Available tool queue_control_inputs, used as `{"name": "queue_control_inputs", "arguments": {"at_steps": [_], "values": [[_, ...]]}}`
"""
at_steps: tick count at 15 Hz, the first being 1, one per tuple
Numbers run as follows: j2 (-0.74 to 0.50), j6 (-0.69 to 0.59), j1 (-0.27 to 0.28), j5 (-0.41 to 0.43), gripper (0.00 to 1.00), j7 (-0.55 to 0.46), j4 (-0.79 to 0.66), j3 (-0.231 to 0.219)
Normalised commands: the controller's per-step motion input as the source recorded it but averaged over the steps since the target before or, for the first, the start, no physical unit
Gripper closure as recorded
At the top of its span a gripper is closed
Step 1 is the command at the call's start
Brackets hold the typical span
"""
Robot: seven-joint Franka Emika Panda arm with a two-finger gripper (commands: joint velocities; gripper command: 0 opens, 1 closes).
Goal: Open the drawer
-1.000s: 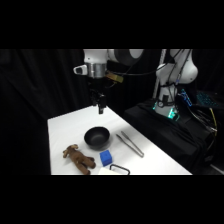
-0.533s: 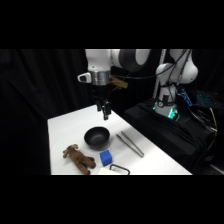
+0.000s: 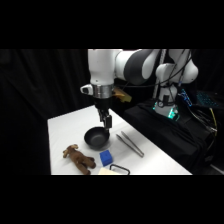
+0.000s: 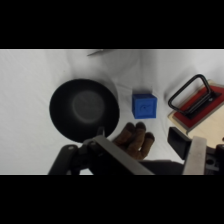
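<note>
Gripper (image 3: 106, 125) hangs above the bowl (image 3: 96, 138), mid-table; fingers are wide apart. Drawer (image 4: 196, 102) at the near edge, beside the cube (image 4: 144, 105).

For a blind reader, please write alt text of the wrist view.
A black bowl lies on a white table, with a blue cube beside it and the drawer, its black handle facing the cube, at the right edge.
</note>
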Motion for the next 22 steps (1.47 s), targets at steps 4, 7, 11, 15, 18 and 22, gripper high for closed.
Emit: {"name": "queue_control_inputs", "arguments": {"at_steps": [4,7,11,15,18,22], "values": [[0.18,0.2,0.104,0.029,0.0,0.23,0.12,0.009],[0.16,0.16,0.13,-0.009,0.0,0.22,0.13,0.002],[0.18,0.14,0.124,-0.034,0.0,0.19,0.17,-0.017],[0.2,0.14,0.109,-0.027,0.0,0.16,0.19,-0.045],[0.2,0.18,0.104,0.018,0.0,0.12,0.18,-0.063],[0.18,0.19,0.126,0.029,0.0,0.11,0.14,-0.089]]}}
